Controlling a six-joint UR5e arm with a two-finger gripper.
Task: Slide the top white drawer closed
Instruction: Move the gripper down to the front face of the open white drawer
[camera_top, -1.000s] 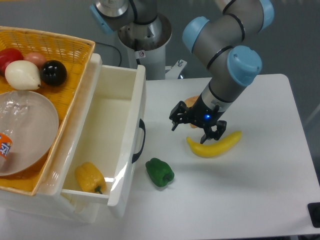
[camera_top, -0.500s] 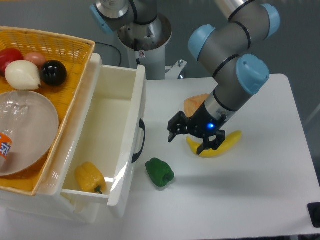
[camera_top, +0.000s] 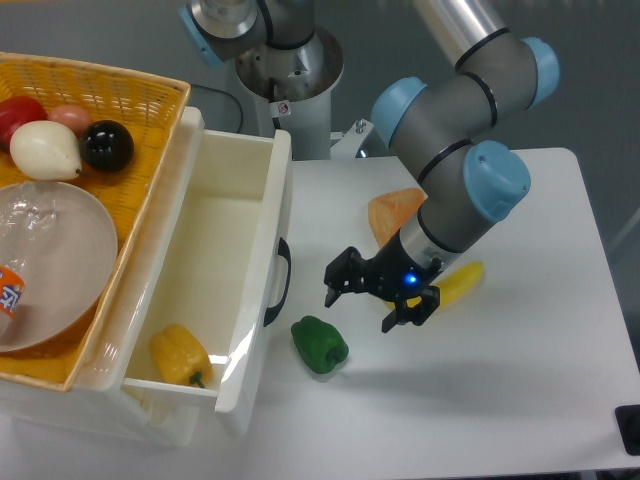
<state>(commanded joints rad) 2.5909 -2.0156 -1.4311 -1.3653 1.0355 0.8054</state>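
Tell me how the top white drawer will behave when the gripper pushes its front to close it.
The top white drawer looks like rigid glossy plastic, so it should slide rather than flex. Its smooth front may let the open gripper slip sideways; the black handle curves outward and could catch a finger. The yellow pepper inside looks loose and may roll.

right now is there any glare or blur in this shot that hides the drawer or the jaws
Fixed camera: a bright glare streak sits on the top white drawer front near its lower corner, but its black handle reads clearly; the gripper is sharp, its jaws spread open, casting a soft shadow on the table.
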